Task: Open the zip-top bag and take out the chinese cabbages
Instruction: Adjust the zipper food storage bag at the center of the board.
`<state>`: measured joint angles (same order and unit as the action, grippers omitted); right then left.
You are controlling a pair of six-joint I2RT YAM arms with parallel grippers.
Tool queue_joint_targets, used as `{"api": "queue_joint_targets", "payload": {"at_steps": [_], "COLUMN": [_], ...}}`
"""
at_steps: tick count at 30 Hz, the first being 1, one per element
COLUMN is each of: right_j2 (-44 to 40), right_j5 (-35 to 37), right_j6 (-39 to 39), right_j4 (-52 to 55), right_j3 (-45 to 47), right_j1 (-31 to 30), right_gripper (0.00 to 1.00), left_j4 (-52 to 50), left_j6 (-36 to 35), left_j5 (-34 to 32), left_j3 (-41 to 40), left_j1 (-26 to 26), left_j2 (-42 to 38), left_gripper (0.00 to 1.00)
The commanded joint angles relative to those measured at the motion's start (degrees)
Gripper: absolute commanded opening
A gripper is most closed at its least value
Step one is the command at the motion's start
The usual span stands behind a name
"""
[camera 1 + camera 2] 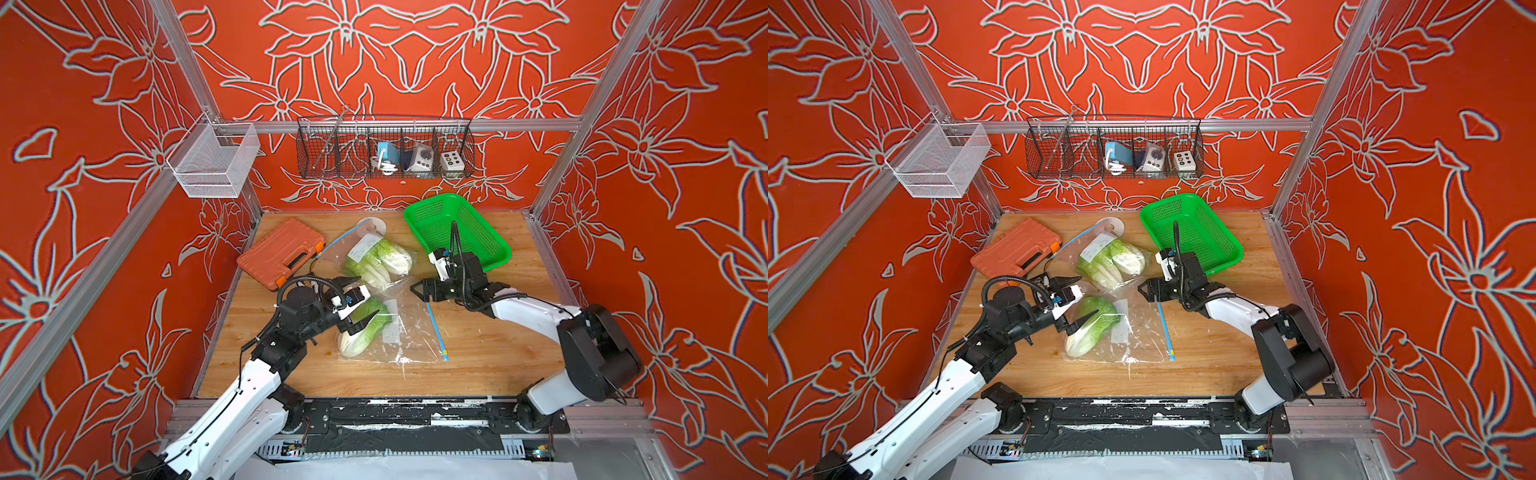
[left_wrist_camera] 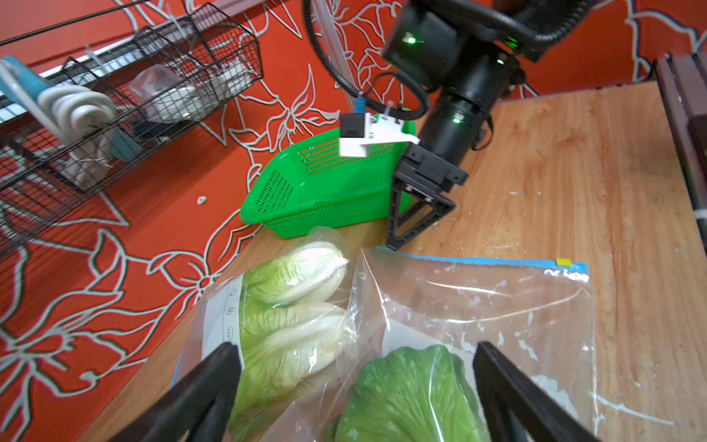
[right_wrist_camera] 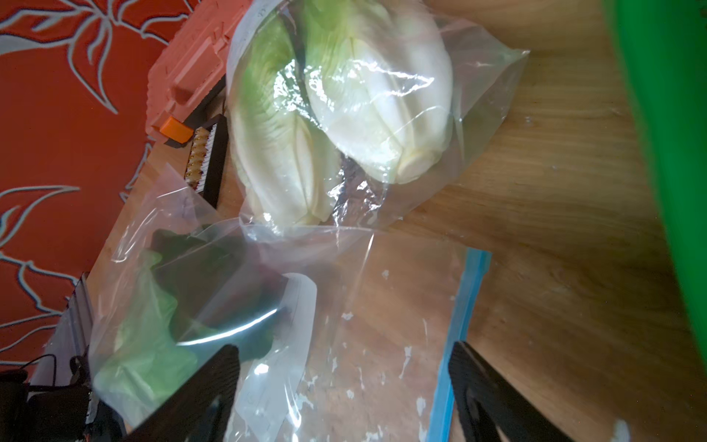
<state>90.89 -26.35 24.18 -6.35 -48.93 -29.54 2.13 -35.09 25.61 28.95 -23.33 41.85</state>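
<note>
Two clear zip-top bags lie on the wooden table. The near bag (image 1: 415,332) holds one of the chinese cabbages (image 1: 360,344), and its blue zip strip (image 1: 437,332) runs along its right edge. The far bag (image 1: 332,254) holds two chinese cabbages (image 1: 374,259) side by side. My left gripper (image 1: 365,302) stands open high above the near cabbage's green leaf end (image 2: 413,394), holding nothing. My right gripper (image 1: 417,293) is open over the flat, unfilled part of the near bag (image 3: 363,344), beside the blue zip strip (image 3: 459,325).
A green plastic basket (image 1: 432,200) sits at the back right, just behind the right wrist. An orange tool case (image 1: 282,253) lies at the back left. A black wire rack (image 1: 386,149) and a white mesh basket (image 1: 216,160) hang on the frame.
</note>
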Motion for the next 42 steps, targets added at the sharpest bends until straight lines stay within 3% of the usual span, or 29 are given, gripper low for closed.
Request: {"api": "queue_joint_targets", "payload": {"at_steps": [1, 4, 10, 16, 26, 31, 36, 42], "right_j2": [4.1, 6.4, 9.97, 10.94, 7.92, 2.89, -3.71, -12.3], "right_j5": [3.32, 5.11, 2.13, -1.57, -12.47, -10.49, -4.45, 3.91], "right_j6": [0.66, 4.52, 6.8, 8.11, 9.15, 5.67, 3.31, 2.79], "right_j4": [1.48, -0.12, -3.35, -5.7, -10.24, -5.73, -1.22, 2.72], "right_j3": [-1.87, -1.69, -1.64, -0.39, 2.9, 3.74, 5.0, 7.03], "right_j1": [-0.16, -0.16, -0.15, -0.16, -0.07, -0.03, -0.08, -0.04], "right_gripper": [0.9, 0.9, 0.91, 0.92, 0.91, 0.91, 0.9, 0.89], "left_j4": [-1.75, -2.83, -3.09, -3.67, -2.54, -3.69, -5.47, -5.27], "left_j6": [-5.38, -6.61, -6.45, -5.7, -5.43, -4.83, -2.51, -2.85], "left_j5": [1.46, 0.42, -4.63, -9.66, -18.07, -17.96, -19.6, -23.4], "left_j3": [-0.56, -1.25, -1.38, -2.2, -5.54, -4.77, -2.86, -2.64], "left_j1": [-0.94, -2.33, -5.64, -6.47, -7.08, -7.06, -7.08, -7.08], "left_j2": [0.14, 1.13, 7.42, 11.0, 14.32, 18.26, 23.67, 26.88], "left_gripper": [0.94, 0.93, 0.87, 0.66, 0.55, 0.57, 0.73, 0.53]}}
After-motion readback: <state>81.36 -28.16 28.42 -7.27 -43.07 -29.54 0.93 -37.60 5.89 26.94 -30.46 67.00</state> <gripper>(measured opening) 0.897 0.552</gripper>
